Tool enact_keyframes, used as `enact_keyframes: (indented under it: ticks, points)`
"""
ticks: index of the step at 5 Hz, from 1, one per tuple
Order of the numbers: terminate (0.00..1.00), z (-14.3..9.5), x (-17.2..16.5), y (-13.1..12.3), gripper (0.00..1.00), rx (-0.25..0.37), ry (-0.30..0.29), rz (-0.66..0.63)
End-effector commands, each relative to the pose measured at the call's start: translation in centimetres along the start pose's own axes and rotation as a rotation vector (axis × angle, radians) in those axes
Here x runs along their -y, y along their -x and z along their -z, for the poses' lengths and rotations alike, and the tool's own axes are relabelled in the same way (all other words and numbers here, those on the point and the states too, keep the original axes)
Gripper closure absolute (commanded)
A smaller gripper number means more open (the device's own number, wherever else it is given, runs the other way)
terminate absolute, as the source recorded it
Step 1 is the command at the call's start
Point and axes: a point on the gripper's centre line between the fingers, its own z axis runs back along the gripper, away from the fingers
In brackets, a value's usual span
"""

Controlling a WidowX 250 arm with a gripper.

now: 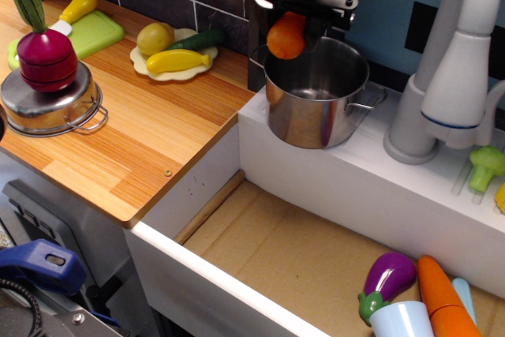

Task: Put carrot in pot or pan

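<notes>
The carrot (286, 35) is a small rounded orange piece held in my gripper (289, 28), which is shut on it. It hangs just above the rear left rim of the steel pot (316, 108). The pot is deep and shiny with two loop handles, stands on the white ledge, and its inside looks empty. The black gripper body above hides the top of the carrot.
A small steel pan (47, 104) carrying a red radish stands on the wooden counter at left. A plate (175, 61) holds yellow and green toy vegetables. A grey faucet (450, 76) rises right of the pot. An eggplant (387, 278) and long carrot (442, 297) lie in the sink.
</notes>
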Motion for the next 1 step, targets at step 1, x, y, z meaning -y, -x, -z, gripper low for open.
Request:
enact_keyframes:
  ticks: [1]
  points:
    - [1.00,-1.03,-0.19,-1.38,0.00,0.050,0.005,-0.010]
